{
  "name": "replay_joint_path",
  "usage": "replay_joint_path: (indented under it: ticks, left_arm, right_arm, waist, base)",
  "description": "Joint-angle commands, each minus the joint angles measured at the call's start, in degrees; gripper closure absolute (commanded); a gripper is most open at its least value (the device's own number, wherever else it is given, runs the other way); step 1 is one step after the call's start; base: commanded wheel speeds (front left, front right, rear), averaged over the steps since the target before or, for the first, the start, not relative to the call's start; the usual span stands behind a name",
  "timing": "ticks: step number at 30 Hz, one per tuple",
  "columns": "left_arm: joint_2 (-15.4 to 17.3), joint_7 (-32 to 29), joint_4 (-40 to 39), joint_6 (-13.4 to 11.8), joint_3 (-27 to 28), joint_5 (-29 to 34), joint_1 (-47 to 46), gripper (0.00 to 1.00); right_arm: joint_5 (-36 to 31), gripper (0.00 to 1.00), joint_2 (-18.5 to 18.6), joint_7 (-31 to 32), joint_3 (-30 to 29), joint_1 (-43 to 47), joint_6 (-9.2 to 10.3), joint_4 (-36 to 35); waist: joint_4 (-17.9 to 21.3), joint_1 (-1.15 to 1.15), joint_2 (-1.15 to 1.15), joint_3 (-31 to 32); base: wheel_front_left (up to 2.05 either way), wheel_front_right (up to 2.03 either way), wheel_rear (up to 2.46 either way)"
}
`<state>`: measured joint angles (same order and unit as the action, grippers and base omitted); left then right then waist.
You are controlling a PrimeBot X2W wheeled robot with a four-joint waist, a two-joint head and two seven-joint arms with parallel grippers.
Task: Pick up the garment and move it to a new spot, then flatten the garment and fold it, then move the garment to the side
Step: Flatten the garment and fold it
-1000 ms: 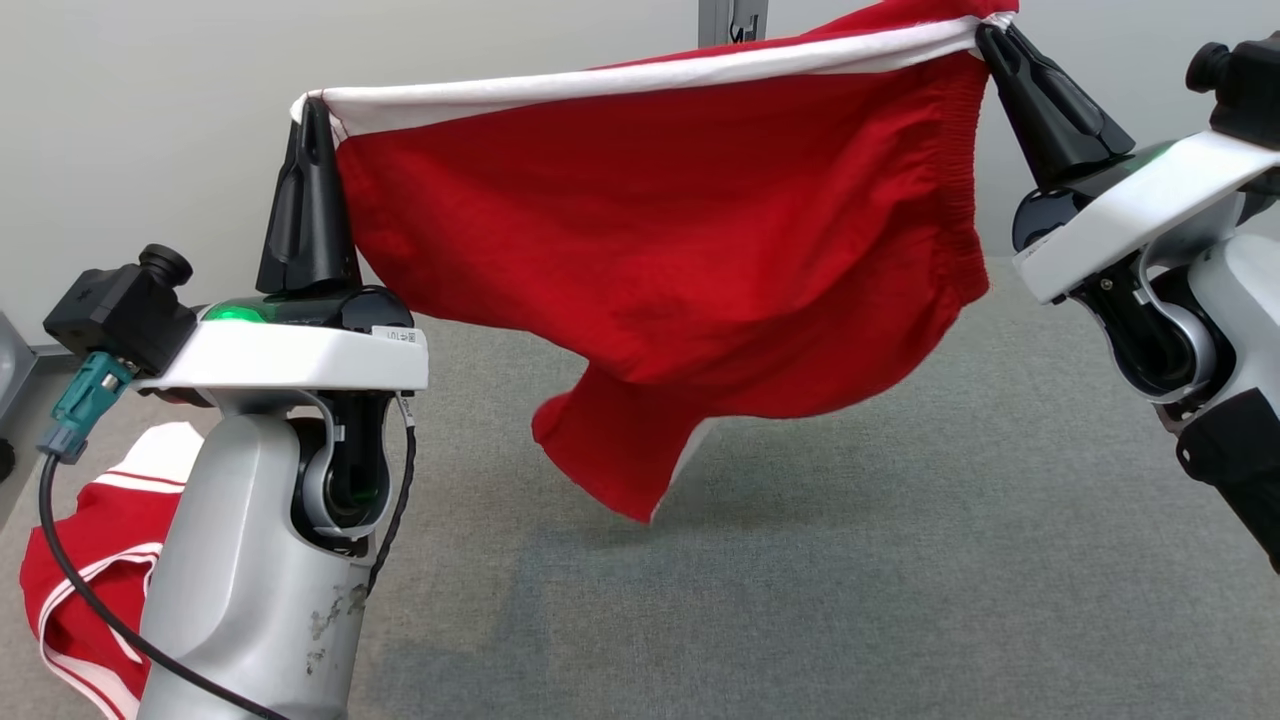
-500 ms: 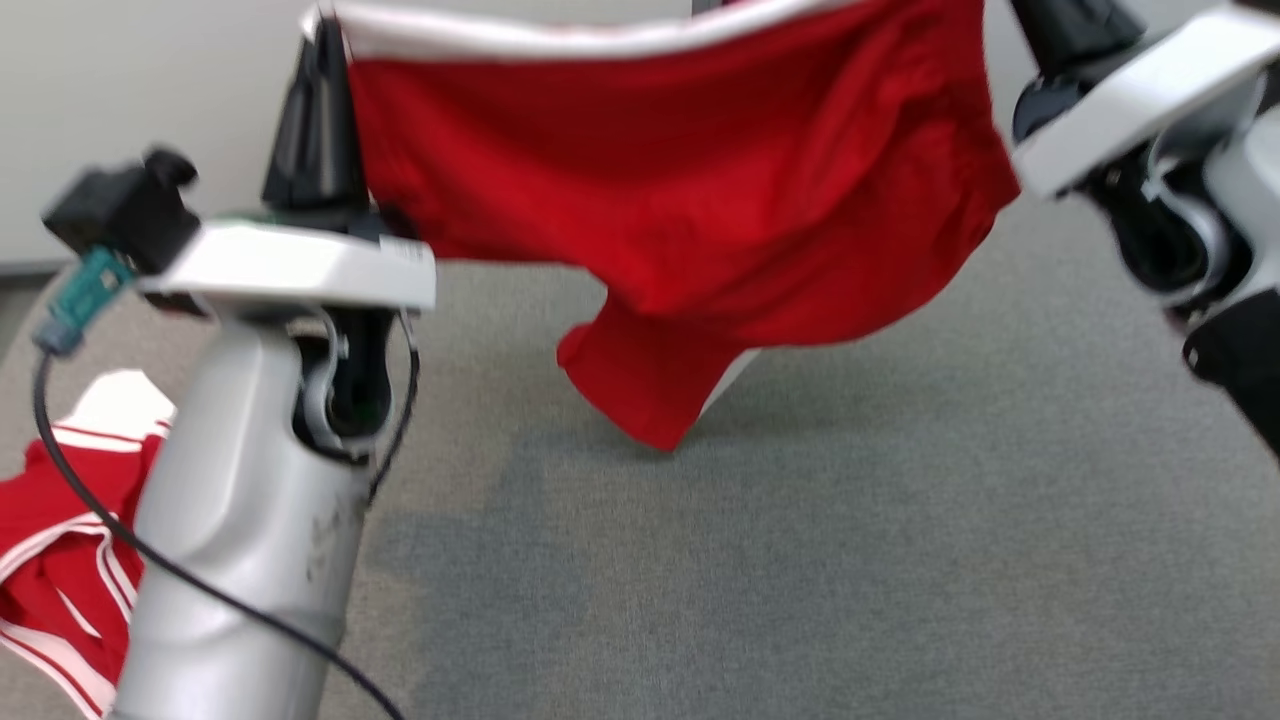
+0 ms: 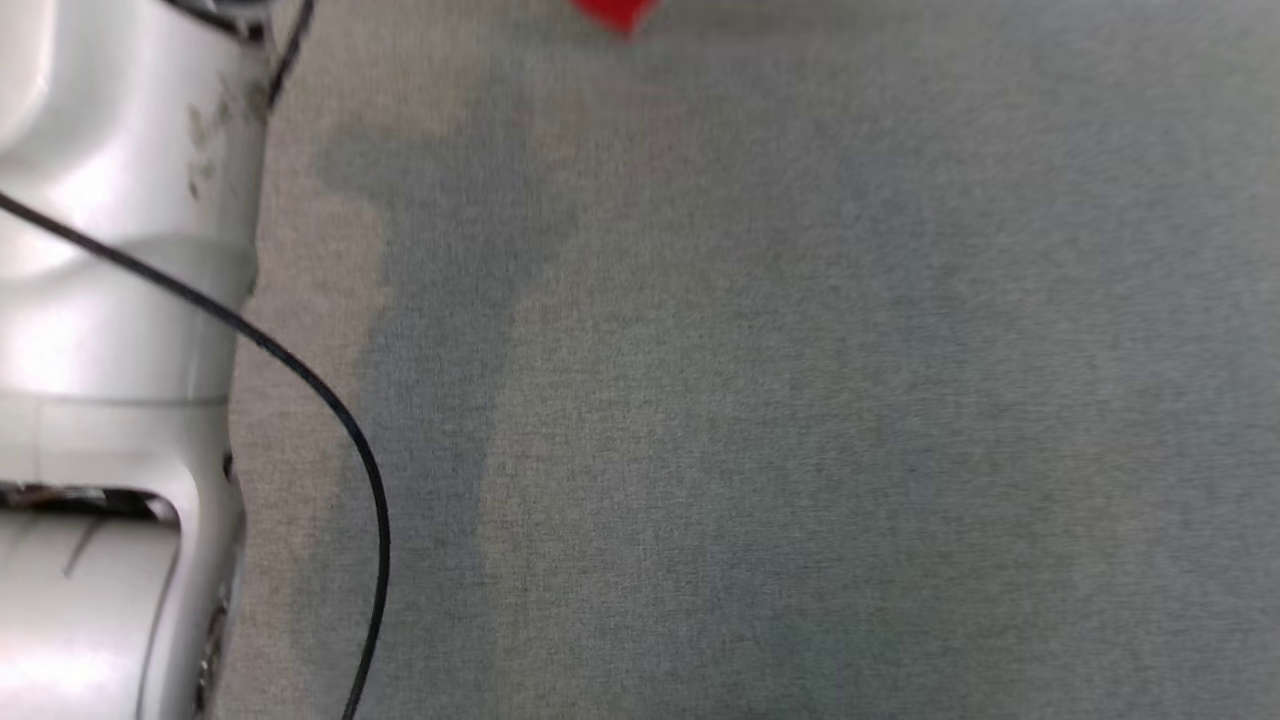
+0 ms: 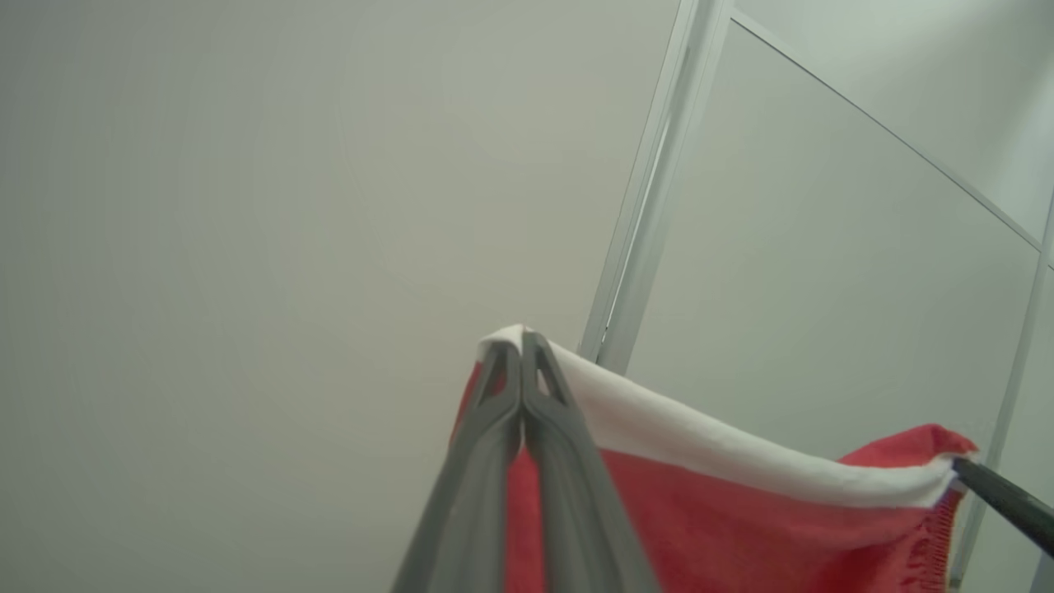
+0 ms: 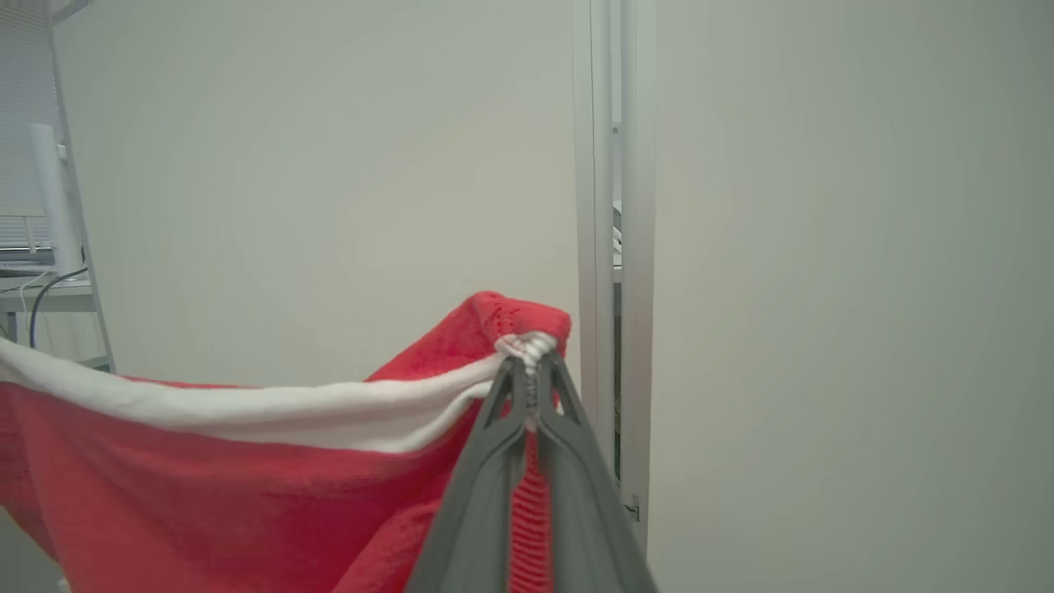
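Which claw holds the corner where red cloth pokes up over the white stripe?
The right gripper: the red garment humps up above its tips. The corner in the left gripper ends in plain white band.

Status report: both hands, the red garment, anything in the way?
Left hand shut on garment, white band. Right hand shut on other end. Garment hangs stretched between them. Carpet shows no obstacle.

Head view is all motion blur, soft shadow patches on the carpet (image 3: 800,400), glare on the pale forearm (image 3: 90,300). Wrist views: flat even light, slightly soft.
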<state>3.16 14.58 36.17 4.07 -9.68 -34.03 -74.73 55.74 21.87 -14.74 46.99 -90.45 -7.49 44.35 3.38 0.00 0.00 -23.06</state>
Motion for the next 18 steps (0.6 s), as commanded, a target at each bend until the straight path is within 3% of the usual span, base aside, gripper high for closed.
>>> replay_joint_path:
  ticks: [1, 5, 9, 18]
  left_arm:
    - [0.17, 0.49, 0.93, 0.53, 0.09, 0.70, -2.99, 1.00]
    - [-0.15, 0.64, -1.02, 1.19, 0.56, 3.02, -6.38, 1.00]
    - [-0.22, 0.59, -4.16, 1.87, -0.51, 3.27, -3.28, 1.00]
    - [-0.14, 0.62, -5.14, 2.21, -4.11, 2.42, 5.27, 1.00]
  right_arm:
    - [-1.85, 1.00, -0.57, -0.58, -2.08, -2.34, -0.01, -0.03]
    - [-8.60, 1.00, -1.19, -0.54, -7.82, -1.98, -0.01, -2.67]
    - [-13.04, 1.00, -1.97, -0.50, -11.58, 2.61, -0.01, -4.56]
    - [-11.94, 1.00, -2.68, -0.52, -15.61, 13.73, -0.01, -4.12]
  waist:
    - [-1.36, 0.00, 0.00, -4.92]
    - [-2.32, 0.00, 0.00, -8.39]
    - [-2.96, 0.00, 0.00, -10.83]
    - [-4.01, 0.00, 0.00, -13.27]
  base:
    - [0.00, 0.00, 0.00]
    - [0.00, 0.00, 0.00]
    - [0.00, 0.00, 0.00]
    - [0.00, 0.00, 0.00]
